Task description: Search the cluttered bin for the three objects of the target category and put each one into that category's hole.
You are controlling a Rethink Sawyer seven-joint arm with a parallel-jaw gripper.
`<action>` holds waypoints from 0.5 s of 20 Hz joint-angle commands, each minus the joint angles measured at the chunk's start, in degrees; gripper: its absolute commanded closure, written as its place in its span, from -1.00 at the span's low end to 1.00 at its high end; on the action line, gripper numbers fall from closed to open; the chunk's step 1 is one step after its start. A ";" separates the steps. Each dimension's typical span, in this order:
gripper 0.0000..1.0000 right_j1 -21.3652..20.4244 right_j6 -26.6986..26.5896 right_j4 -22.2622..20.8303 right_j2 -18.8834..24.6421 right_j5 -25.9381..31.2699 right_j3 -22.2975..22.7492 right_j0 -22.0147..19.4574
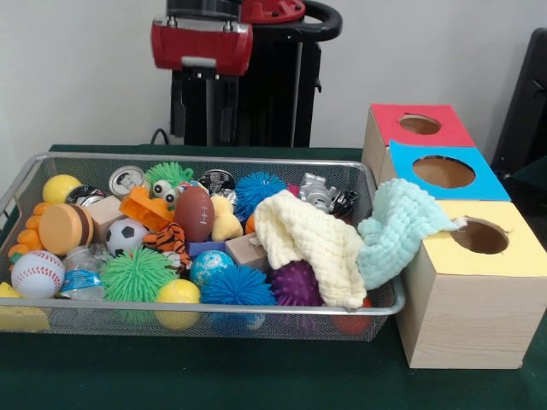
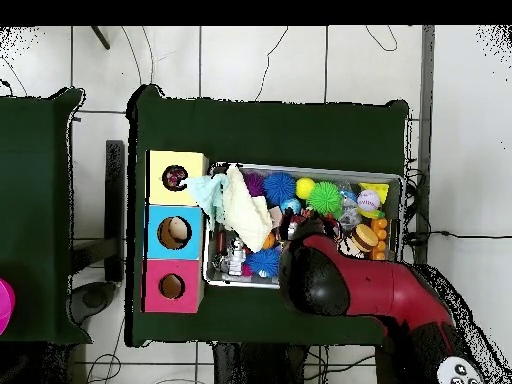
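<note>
The wire mesh bin (image 1: 26, 175) holds a heap of toys. The cream waffle cloth (image 1: 308, 243) lies on the heap at the bin's right end. The pale teal cloth (image 1: 397, 226) hangs over the right rim and rests against the yellow-topped box, just short of its hole (image 1: 480, 237). My gripper (image 1: 207, 120) hangs open and empty above the bin's far rim, left of centre, apart from both cloths. The small dotted cloth is out of view. In the overhead view the arm (image 2: 330, 280) covers part of the bin (image 2: 401, 200). The cream cloth (image 2: 243, 205), the teal cloth (image 2: 207, 190) and the yellow hole (image 2: 175, 178) show there.
Blue-topped (image 1: 443, 172) and red-topped (image 1: 420, 125) holes sit behind the yellow box. Spiky rubber balls (image 1: 137, 275), a toy football (image 1: 195, 213), a baseball (image 1: 37, 273) and other toys fill the bin. A dark chair (image 1: 526, 102) stands at the far right.
</note>
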 commanded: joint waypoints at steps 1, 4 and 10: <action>-1.00 8.68 -4.09 -6.11 -0.15 7.47 -9.60 0.70; -1.00 10.22 -3.24 -8.13 -1.37 5.82 -11.09 1.58; -1.00 11.07 -3.65 -10.86 -1.38 6.25 -12.84 1.45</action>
